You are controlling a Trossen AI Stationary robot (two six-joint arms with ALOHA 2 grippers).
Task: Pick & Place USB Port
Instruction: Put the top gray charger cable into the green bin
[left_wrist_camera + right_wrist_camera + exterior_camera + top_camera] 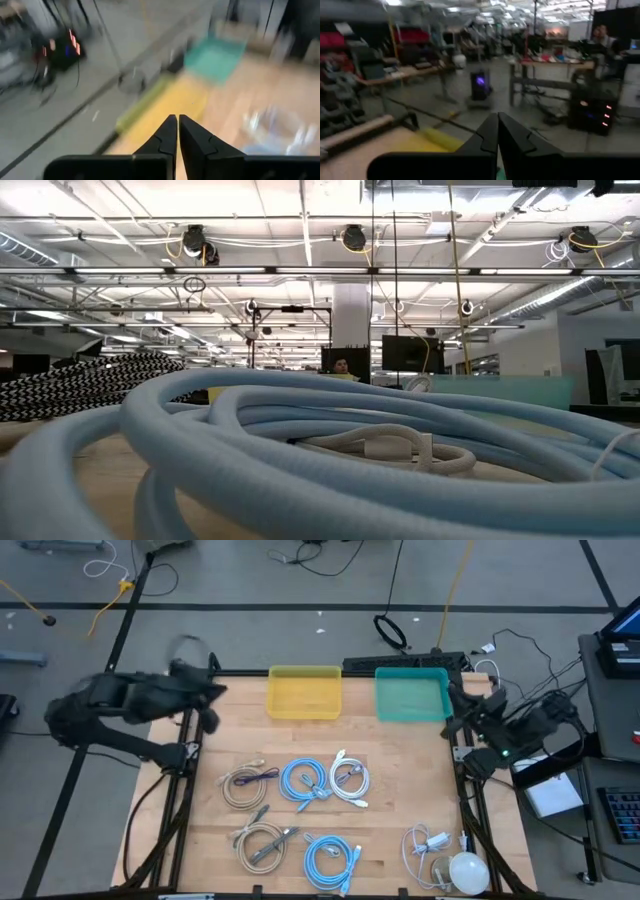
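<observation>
Several coiled cables lie flat on the wooden table: two light blue coils (306,781) (330,860), a white coil (350,780), two beige ones (243,785) (262,843) and a white cable with a plug (425,845). In the low view a blue coil (330,460) fills the foreground around a white cable (390,450). My left gripper (212,690) hovers over the table's far left corner, shut (177,122). My right gripper (452,695) is at the far right edge beside the teal bin, shut (497,122). Neither holds anything.
A yellow bin (304,693) and a teal bin (411,695) stand side by side at the far edge. A white dome-shaped object (467,872) sits at the near right corner. A person (342,367) sits in the room beyond the table.
</observation>
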